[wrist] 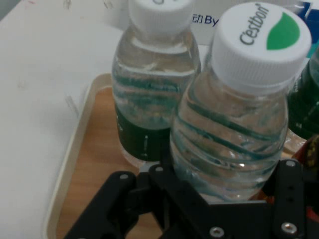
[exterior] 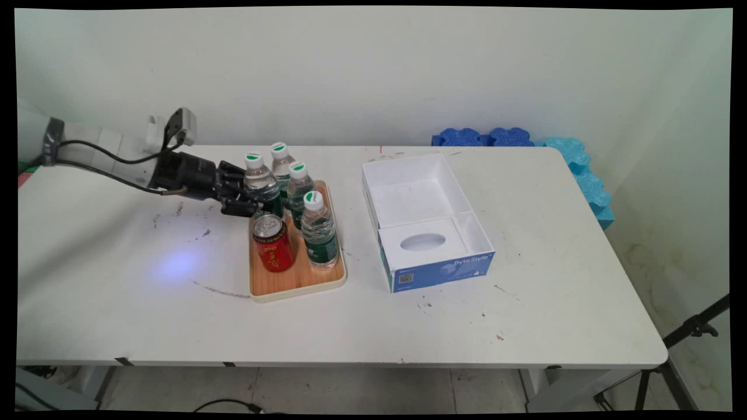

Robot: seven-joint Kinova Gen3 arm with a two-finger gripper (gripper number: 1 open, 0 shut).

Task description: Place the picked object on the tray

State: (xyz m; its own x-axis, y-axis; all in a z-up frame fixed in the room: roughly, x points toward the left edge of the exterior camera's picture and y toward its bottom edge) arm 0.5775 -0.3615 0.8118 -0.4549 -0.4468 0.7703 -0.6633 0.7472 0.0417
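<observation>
Gripper (exterior: 257,201) with fingers closed around the nearest water bottle (wrist: 234,134) on the crowded wooden tray (exterior: 295,277); sideways motion could topple the adjacent bottle (wrist: 154,89) or red can (exterior: 272,243).

My claw (exterior: 257,201) covers the lower body of the leftmost water bottle (exterior: 259,182) in the main view. The hand view's bottom part shows my fingers on both sides of the bottle, so their grip can be read. The red can (wrist: 311,154) shows only as a sliver at that view's right edge.
</observation>
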